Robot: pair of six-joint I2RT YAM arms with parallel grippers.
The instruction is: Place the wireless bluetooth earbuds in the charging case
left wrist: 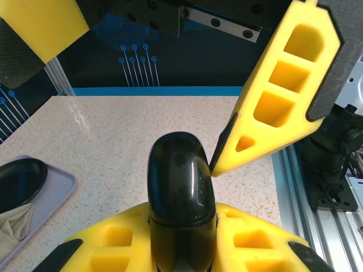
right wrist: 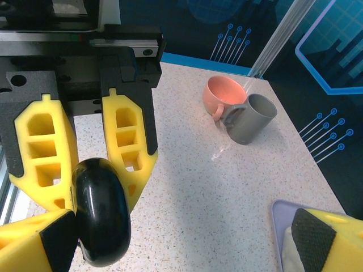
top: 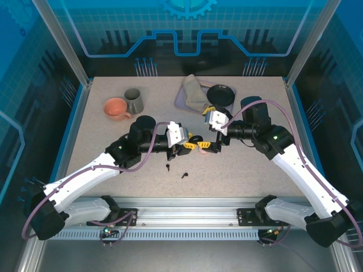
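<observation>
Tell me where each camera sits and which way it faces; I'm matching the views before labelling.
Top external: above and behind the arms, looking down at the table; both arms show, left gripper shut on the black case, right gripper open.
Left wrist: on the left arm, facing the right arm; own yellow fingers at the bottom clamp the case.
Right wrist: on the right arm, facing left toward the pink mug and grey mug; own fingers in the bottom corners.
Shared: both wrist views show the case.
</observation>
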